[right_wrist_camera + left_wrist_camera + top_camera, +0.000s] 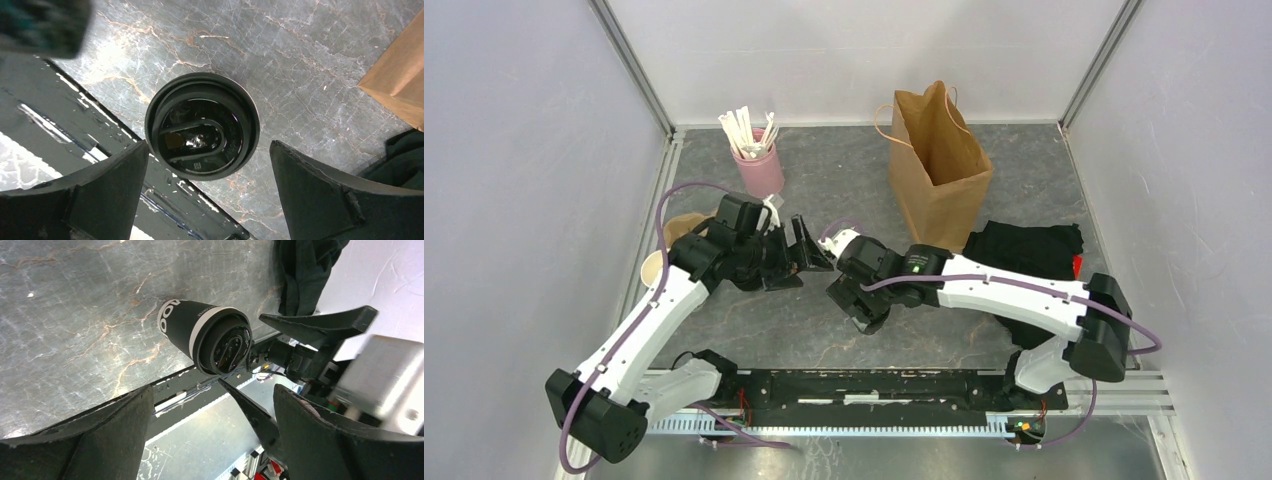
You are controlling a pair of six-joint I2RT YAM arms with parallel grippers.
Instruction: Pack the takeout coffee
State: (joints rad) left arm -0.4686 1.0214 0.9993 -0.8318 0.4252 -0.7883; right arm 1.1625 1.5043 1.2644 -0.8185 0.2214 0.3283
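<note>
The coffee cup (202,125) stood lidded on the table (300,60) between the right gripper's (207,145) wide-spread fingers, seemingly untouched. At its ten o'clock the left gripper (212,390) gaped wide, holding nothing. White letters on the cup read, perhaps, "OO". The paper bag (939,165) stood at one o'clock.

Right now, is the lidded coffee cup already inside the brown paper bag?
No, the lidded cup sits out on the table, between the open fingers of the right gripper, with the bag standing apart.
</note>
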